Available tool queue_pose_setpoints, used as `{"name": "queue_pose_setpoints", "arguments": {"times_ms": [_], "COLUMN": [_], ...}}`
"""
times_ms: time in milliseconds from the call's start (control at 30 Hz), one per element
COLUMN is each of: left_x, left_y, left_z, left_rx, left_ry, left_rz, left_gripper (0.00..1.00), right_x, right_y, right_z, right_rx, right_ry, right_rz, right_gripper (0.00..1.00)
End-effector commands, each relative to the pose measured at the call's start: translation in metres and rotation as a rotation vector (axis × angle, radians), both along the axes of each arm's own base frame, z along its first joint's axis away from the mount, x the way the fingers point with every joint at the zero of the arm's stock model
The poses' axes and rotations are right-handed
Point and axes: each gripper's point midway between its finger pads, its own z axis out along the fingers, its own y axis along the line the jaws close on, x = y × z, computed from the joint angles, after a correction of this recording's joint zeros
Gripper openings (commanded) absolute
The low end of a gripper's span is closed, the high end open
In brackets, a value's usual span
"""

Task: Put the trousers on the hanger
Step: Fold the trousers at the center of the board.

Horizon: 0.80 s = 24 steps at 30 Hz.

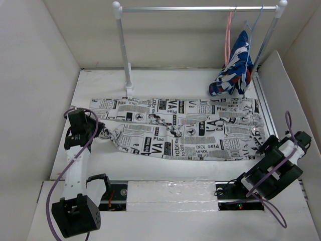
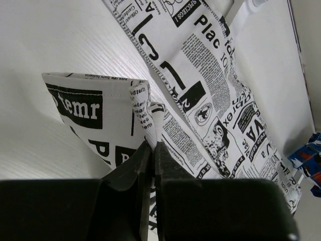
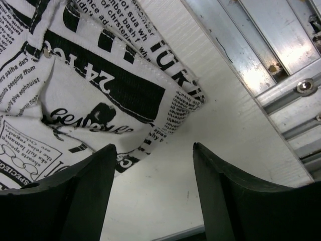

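— Left gripper (image 2: 152, 146) state?
— Jaws closed, pinching a leg hem of the trousers (image 1: 185, 125), which lie spread across the table (image 1: 165, 83).
— Right gripper (image 3: 153, 149)?
— Wide open, holding nothing, beside the waistband corner. Pink hanger (image 1: 228, 35) hangs on the rail (image 1: 200, 8).

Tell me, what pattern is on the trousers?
The trousers are white with black newspaper-style text and pictures, clearest in the left wrist view.
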Motion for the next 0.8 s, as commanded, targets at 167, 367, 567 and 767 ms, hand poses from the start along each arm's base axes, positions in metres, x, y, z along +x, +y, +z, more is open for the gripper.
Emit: {"name": "queue_pose_setpoints", "arguments": {"times_ms": [167, 367, 567, 767], "left_x": [-0.006, -0.006, -0.001, 0.002], "left_y": [0.003, 0.009, 0.073, 0.085], "left_z": [-0.001, 0.001, 0.047, 0.054], "left_rx": [0.034, 0.058, 0.318, 0.358], "left_ry": [-0.016, -0.024, 0.016, 0.057], "left_rz": [0.003, 0.035, 0.253, 0.294], "left_gripper": [0.00, 0.00, 0.00, 0.00], "right_x": [0.017, 0.020, -0.002, 0.013], "right_y": [-0.006, -0.008, -0.011, -0.010], "right_z": [-0.021, -0.025, 0.032, 0.066], "right_rx": [0.010, 0.020, -0.113, -0.113], "right_ry": [-0.086, -0.079, -0.033, -0.044], "right_rz": [-0.061, -0.031, -0.012, 0.015], "right_gripper": [0.57, 0.00, 0.00, 0.00]}}
